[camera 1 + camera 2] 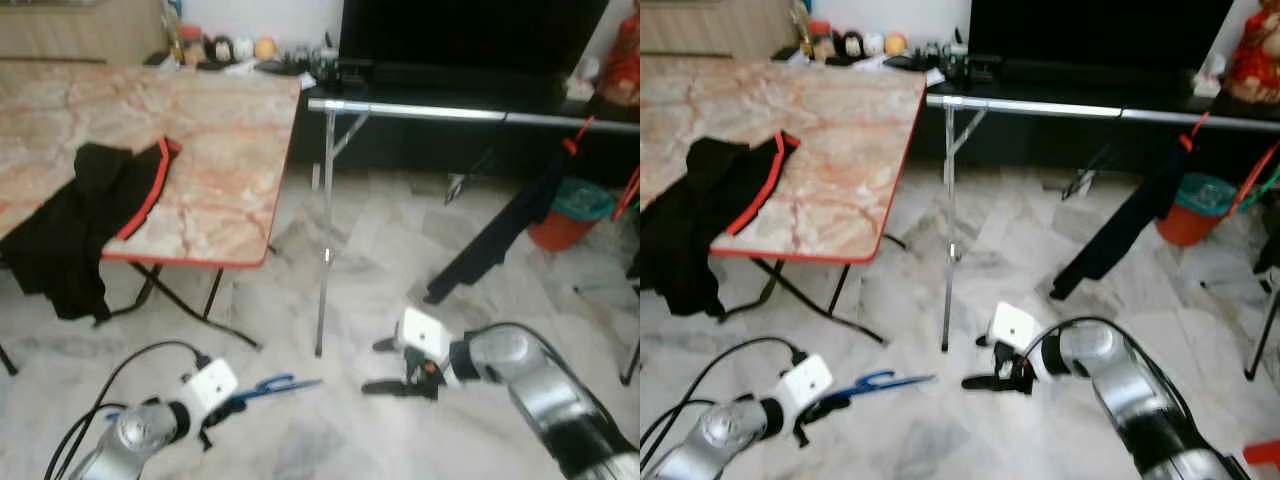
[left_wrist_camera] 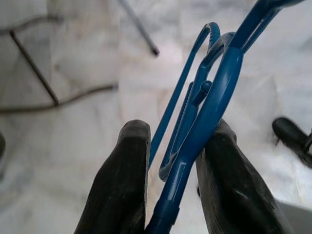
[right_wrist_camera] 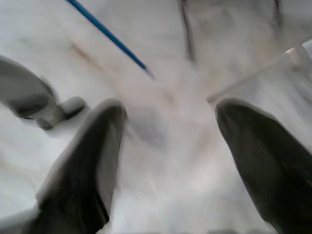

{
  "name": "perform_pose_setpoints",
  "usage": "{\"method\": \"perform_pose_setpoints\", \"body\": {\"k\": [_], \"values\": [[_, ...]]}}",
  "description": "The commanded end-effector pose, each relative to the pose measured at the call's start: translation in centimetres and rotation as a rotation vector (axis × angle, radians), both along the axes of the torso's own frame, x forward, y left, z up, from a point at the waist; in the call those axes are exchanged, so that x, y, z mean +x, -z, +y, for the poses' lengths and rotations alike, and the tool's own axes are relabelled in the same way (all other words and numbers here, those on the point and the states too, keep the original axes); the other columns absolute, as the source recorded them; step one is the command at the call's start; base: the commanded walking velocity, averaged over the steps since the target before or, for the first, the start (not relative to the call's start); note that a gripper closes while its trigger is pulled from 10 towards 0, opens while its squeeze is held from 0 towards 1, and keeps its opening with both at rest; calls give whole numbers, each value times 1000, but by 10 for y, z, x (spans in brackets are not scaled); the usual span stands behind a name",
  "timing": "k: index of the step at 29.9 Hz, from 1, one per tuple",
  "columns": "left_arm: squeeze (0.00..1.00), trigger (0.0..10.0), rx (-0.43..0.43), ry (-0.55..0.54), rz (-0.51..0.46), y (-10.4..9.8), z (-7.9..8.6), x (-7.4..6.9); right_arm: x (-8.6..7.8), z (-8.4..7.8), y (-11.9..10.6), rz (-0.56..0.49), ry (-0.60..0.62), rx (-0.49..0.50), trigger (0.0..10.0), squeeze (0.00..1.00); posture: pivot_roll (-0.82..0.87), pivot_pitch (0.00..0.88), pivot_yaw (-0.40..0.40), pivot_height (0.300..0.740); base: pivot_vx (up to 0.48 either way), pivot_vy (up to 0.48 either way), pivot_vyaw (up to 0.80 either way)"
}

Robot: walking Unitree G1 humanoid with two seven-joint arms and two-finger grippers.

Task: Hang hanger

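Left gripper (image 1: 222,405) clamps blue hanger (image 1: 275,385) over marble floor (image 1: 380,250); right gripper (image 1: 385,366) spread, empty. Black garment (image 1: 75,225) drapes table's (image 1: 220,130) front edge.

A tabletop (image 1: 220,130) is standing on the left, with a jacket (image 1: 75,225) lying on it and hanging over its near edge. To its right a rail (image 1: 470,114) is running across, with clothes (image 1: 500,235) hanging from it, and a bucket (image 1: 570,215) is sitting on the floor (image 1: 370,300) behind them. Down low, the left pincer (image 1: 215,412) is holding a hanger (image 1: 270,386) over the floor, and the right pincer (image 1: 385,368) is hanging just to its right, near the rail's leg (image 1: 323,240).
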State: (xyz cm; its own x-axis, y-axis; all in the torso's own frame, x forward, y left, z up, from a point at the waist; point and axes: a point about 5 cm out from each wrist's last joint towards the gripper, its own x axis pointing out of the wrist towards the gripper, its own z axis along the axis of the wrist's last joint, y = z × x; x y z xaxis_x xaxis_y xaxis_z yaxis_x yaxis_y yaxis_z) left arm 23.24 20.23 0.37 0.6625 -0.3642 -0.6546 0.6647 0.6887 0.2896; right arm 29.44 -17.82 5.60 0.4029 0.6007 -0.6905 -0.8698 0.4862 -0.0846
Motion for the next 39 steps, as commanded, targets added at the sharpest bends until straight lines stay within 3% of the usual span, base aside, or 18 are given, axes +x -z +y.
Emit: {"method": "perform_pose_setpoints", "body": {"k": [1, 4, 8, 15, 19, 26, 30, 39], "values": [[0, 10000, 42, -91, 23, 17, 9, -7, 11, -6, 15, -50, 246, -53, 10000, 0, 20, 0, -55, 740, 0, 0, 0], [0, 10000, 26, -268, 96, 40, 17, -21, 9, 2, 39, -58, 512, 12, 10000, 0, 13, 0, -51, 740, 0, 0, 0], [0, 10000, -34, -551, 163, 60, 26, -37, -23, 9, 80, 65, 795, 55, 10000, 0, 32, 0, -61, 740, 0, 0, 0], [0, 10000, -59, -742, 228, 79, 30, -62, -71, 8, 119, 239, 1010, 88, 10000, 0, 20, 0, -54, 740, 0, 0, 0], [0, 10000, -77, -869, 274, 89, 31, -79, -103, -1, 137, 299, 1127, 18, 10000, 0, 25, 0, -51, 740, 0, 0, 0], [0, 10000, -70, -927, 316, 96, 34, -95, -125, -2, 148, 332, 1159, -1, 10000, 0, 14, 0, -41, 740, 0, 0, 0], [0, 10000, -62, -919, 311, 96, 34, -95, -122, -11, 146, 312, 1291, 40, 10000, 0, 14, 0, -38, 740, 0, -72, 0], [0, 10000, -72, -872, 305, 95, 26, -86, -109, -14, 139, 264, 1305, 89, 10000, 0, 7, 0, -34, 740, 0, -361, 0]]}}
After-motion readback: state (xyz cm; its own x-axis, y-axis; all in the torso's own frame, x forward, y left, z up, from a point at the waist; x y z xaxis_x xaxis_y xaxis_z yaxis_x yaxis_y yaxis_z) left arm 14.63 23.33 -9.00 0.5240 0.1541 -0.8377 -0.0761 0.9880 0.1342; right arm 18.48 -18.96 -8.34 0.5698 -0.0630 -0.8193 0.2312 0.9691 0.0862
